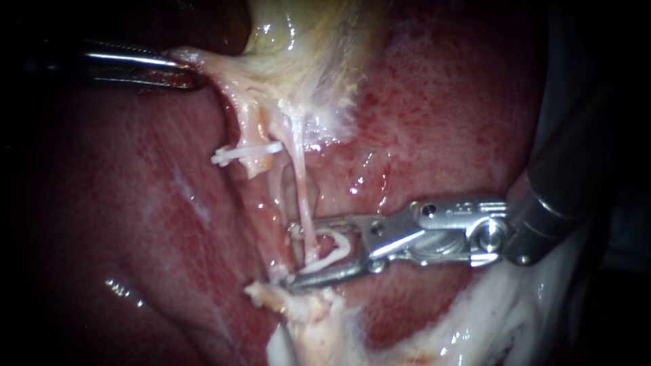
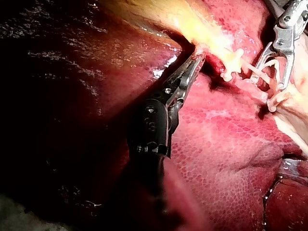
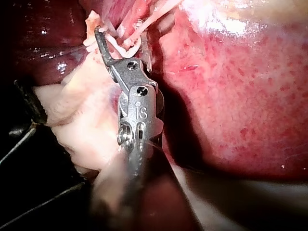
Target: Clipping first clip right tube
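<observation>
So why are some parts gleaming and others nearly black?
Endoscope view: light glints off the left instrument and wet gallbladder; the edges fall dark. Left wrist view: deep shadow beside that instrument, a glint on the liver. Right wrist view: glare whitens the liver ahead of the right instrument.

The right instrument (image 1: 298, 256) is bright silver metal: two thin jaws on a blocky hinged wrist dotted with small round screws and pins, stamped marks on its side, then a smooth dark grey tubular shaft. The left instrument (image 1: 192, 73) looks slimmer, with polished steel jaws on a blackish wrist.
</observation>
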Controlling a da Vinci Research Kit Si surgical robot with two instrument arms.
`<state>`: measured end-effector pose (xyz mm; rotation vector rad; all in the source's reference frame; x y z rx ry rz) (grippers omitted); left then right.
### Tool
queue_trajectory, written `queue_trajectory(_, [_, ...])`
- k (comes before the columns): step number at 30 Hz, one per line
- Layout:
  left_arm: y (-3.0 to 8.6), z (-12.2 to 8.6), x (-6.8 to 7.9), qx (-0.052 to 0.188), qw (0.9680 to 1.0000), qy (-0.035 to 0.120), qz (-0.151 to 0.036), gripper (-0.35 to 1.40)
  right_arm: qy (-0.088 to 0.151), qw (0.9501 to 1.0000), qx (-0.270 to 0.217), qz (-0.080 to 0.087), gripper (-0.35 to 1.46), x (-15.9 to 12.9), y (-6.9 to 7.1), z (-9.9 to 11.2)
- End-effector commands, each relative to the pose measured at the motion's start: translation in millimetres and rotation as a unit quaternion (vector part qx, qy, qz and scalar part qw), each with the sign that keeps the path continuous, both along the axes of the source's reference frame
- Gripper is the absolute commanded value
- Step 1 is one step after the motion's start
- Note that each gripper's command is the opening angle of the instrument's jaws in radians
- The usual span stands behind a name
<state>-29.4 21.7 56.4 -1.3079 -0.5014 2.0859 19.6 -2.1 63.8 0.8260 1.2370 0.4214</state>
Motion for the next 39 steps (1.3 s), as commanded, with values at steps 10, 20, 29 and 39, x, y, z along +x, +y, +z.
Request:
queue_trajectory(10, [0.0,0.0,0.0,0.000,1.0000,0.000,0.000,-0.35,0.054,0.9965,0.063,-0.011,0.48,0.0,0.2,-2.7])
queue_trajectory(20, [0.0,0.1,-0.1,0.000,1.0000,0.000,0.000,-0.35,0.052,0.9948,0.085,-0.021,0.34,-0.5,0.1,-2.4])
queue_trajectory(29, [0.0,0.1,-0.1,0.000,1.0000,0.000,0.000,-0.35,0.051,0.9946,0.088,-0.020,0.05,-0.8,0.5,-2.1])
queue_trajectory(39, [0.1,0.2,-0.1,0.000,1.0000,0.000,0.000,-0.35,0.041,0.9921,0.116,-0.025,-0.35,-0.9,0.6,-2.1])
